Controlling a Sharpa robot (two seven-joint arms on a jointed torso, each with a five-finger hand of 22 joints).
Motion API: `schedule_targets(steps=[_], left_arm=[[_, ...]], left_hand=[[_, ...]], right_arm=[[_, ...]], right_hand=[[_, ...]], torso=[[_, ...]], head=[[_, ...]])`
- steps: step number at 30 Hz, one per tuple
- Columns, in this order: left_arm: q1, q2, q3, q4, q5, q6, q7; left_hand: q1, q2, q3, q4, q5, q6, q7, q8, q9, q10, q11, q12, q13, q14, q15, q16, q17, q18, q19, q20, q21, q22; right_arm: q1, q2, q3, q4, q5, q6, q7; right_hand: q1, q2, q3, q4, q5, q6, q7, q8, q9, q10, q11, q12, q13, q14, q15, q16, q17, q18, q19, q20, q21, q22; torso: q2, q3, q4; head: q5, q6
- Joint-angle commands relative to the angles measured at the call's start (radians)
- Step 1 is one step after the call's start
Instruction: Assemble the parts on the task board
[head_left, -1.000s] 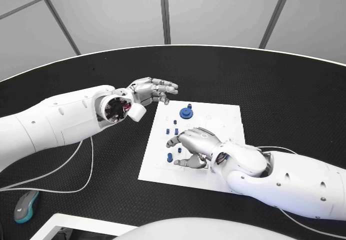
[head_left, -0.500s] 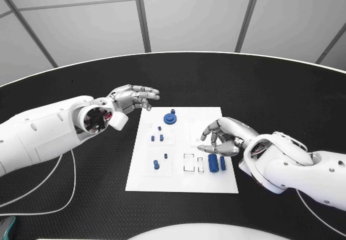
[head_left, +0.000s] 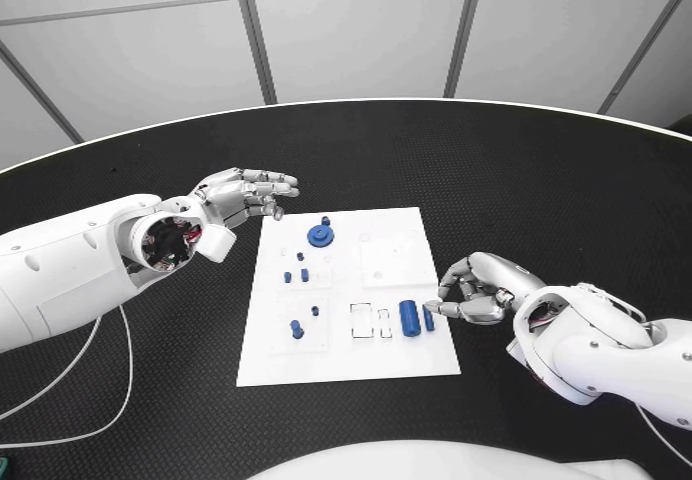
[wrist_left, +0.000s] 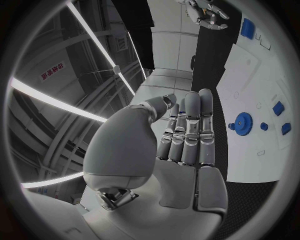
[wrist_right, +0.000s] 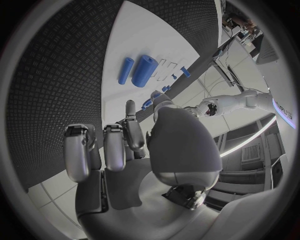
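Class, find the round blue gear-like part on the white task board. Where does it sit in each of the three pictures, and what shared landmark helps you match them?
Head view: the blue gear-like part stands near the task board's far end, close to the left hand.
Left wrist view: the same part lies to the right of the left hand's fingers.
Right wrist view: too small and partly hidden to tell.
Shared landmark: the white task board itself.
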Motion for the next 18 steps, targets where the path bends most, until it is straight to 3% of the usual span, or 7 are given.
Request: schedule_targets(steps=[1,7,18], left_arm=[[0.000,-0.001,0.000,0.001,0.000,0.000,0.000],[0.000,-0.005,0.000,0.004,0.000,-0.001,0.001],[0.000,-0.008,0.000,0.008,0.000,0.000,0.001]], left_hand=[[-0.001,0.008,-0.007,-0.001,-0.001,-0.002,0.005,-0.003,-0.002,-0.006,0.000,0.003,0.000,-0.004,-0.001,-0.004,-0.001,0.015,-0.005,-0.001,-0.004,-0.001],[-0.001,0.008,-0.007,-0.001,-0.001,-0.002,0.005,-0.003,-0.002,-0.006,0.000,0.003,0.000,-0.004,-0.001,-0.004,-0.001,0.015,-0.005,-0.001,-0.004,-0.001],[-0.001,0.008,-0.007,-0.001,-0.001,-0.002,0.005,-0.003,-0.002,-0.006,0.000,0.003,0.000,-0.004,-0.001,-0.004,-0.001,0.015,-0.005,-0.001,-0.004,-0.001]], right_arm=[[-0.009,0.016,-0.001,-0.006,-0.015,0.000,-0.017],[-0.023,0.055,-0.001,-0.030,-0.027,0.012,-0.031],[-0.045,0.101,-0.001,-0.053,-0.030,0.026,-0.031]], right_hand=[[-0.003,0.010,-0.010,0.001,0.005,-0.006,0.000,0.005,0.002,0.006,0.001,0.007,0.005,0.077,-0.004,0.007,0.107,-0.012,0.102,-0.001,0.006,0.259],[-0.007,0.012,-0.014,0.002,0.008,-0.007,0.000,0.007,0.002,0.007,0.001,0.010,0.009,0.078,-0.003,0.011,0.114,-0.013,0.103,-0.001,0.012,0.261],[-0.010,0.016,-0.020,0.001,0.013,-0.010,0.000,0.009,0.003,0.009,0.002,0.014,0.017,0.080,-0.003,0.014,0.122,-0.014,0.105,-0.001,0.019,0.263]], torso=[[0.000,0.0003,0.0004],[0.003,-0.0020,0.0004],[0.002,-0.0011,-0.0020]], head=[[0.000,-0.001],[0.001,-0.003],[0.010,-0.008]])
